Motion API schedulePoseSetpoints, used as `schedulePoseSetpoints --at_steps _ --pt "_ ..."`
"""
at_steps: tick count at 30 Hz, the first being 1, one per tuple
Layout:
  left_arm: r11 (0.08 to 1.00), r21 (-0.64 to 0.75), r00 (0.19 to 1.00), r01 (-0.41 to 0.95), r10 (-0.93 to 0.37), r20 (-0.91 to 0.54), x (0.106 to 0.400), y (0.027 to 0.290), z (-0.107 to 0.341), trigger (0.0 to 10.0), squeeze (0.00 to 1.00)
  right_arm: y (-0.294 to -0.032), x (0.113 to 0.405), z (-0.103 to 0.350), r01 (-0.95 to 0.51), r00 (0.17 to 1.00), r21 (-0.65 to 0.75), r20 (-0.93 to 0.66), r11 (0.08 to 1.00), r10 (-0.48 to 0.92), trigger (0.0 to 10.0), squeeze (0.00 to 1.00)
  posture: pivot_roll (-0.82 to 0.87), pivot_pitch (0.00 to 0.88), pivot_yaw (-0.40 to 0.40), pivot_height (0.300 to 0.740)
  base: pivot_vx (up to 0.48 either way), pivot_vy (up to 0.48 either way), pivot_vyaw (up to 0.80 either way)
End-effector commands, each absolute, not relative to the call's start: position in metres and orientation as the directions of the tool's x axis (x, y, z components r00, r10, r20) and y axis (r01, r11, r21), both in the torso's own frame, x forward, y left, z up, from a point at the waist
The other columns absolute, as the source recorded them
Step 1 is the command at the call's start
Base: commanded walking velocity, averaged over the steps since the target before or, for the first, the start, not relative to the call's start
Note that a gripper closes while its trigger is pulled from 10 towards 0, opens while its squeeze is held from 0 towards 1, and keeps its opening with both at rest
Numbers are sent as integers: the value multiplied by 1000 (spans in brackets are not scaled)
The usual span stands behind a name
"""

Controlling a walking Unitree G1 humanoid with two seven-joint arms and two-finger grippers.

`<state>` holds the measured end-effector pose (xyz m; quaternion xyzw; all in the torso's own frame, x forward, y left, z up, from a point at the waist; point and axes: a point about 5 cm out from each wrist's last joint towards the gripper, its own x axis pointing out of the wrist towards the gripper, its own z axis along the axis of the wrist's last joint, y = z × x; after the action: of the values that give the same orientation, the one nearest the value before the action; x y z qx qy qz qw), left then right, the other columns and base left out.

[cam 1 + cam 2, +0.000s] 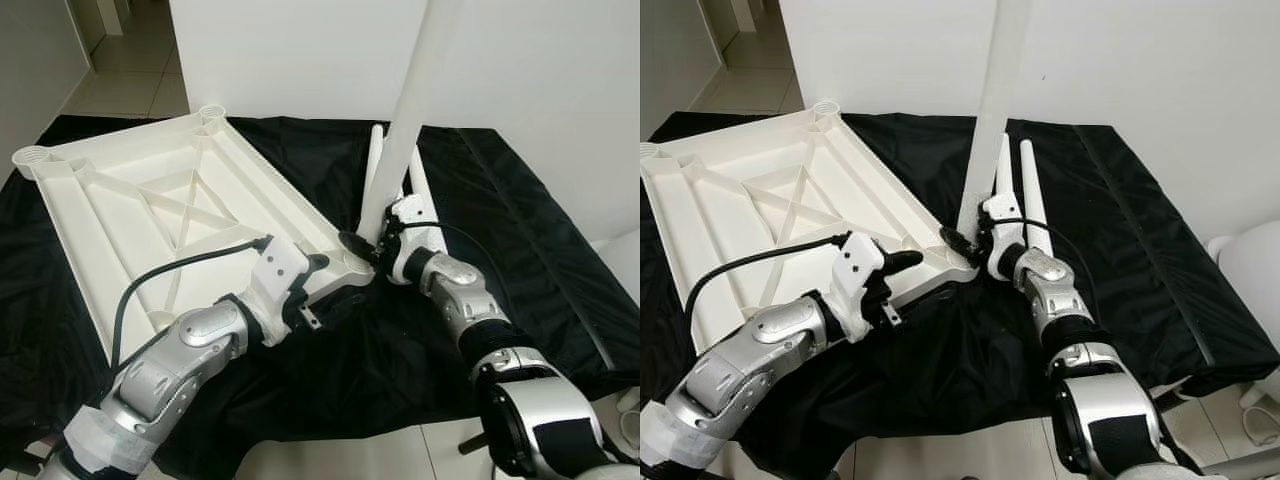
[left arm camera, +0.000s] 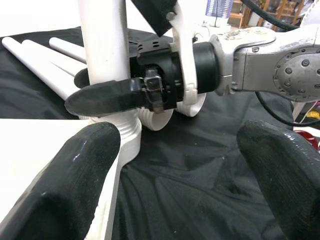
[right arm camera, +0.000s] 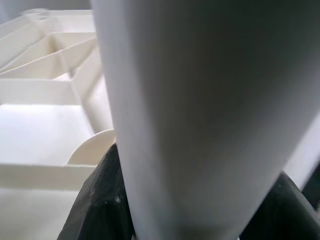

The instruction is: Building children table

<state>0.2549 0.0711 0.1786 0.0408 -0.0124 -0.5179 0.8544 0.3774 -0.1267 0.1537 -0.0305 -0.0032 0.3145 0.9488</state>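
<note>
A white children's tabletop (image 1: 150,200) lies upside down on a black cloth (image 1: 520,200). At its near right corner a long white table leg (image 1: 415,100) stands upright in the corner socket (image 2: 127,132). My right gripper (image 1: 365,245) is shut on the leg's lower end, the leg (image 3: 200,100) between its black fingers (image 3: 100,200). My left gripper (image 1: 315,290) is open at the tabletop's near edge, just left of that corner. One of its fingers (image 2: 75,185) is over the white corner, the other over the cloth. Three spare legs (image 1: 1032,190) lie behind the upright one.
Empty round sockets show at the tabletop's far corners (image 1: 212,115). A white wall (image 1: 300,50) rises right behind the cloth. Tile floor (image 1: 130,70) runs off at the far left. A white rounded object (image 1: 1250,270) stands at the right edge.
</note>
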Motion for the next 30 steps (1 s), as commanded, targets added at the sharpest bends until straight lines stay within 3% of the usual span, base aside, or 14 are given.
schedulePoseSetpoints --at_steps 1,12,15,18,26,27,30 --pt "370 91 375 924 -926 -37 250 68 179 10000 0 -128 381 157 -543 839 -22 -4 839 543 10000 0 58 62 -76 740 0 0 0" --pt "363 88 367 928 -929 -42 247 68 177 10000 0 -115 378 169 -244 969 22 44 970 243 10000 0 58 57 -85 740 0 0 0" --pt "362 84 366 928 -930 -42 246 67 176 10000 0 -95 366 159 -66 997 84 41 994 63 10000 0 58 55 -88 740 0 0 0" --pt "361 83 366 929 -930 -42 245 67 176 10000 0 -87 362 156 -14 999 129 37 992 9 10000 0 60 56 -88 740 0 0 0" --pt "354 80 358 932 -933 -45 244 66 175 10000 0 -76 357 164 -77 995 140 79 987 66 10000 0 53 53 -85 740 0 0 0" --pt "353 81 357 932 -933 -47 244 66 175 10000 0 -80 357 166 -65 995 137 89 988 53 10000 125 53 53 -85 740 0 0 0" --pt "353 82 357 932 -933 -47 245 67 175 10000 0 -83 356 168 -57 994 134 96 989 44 10000 125 53 53 -85 740 0 0 0"
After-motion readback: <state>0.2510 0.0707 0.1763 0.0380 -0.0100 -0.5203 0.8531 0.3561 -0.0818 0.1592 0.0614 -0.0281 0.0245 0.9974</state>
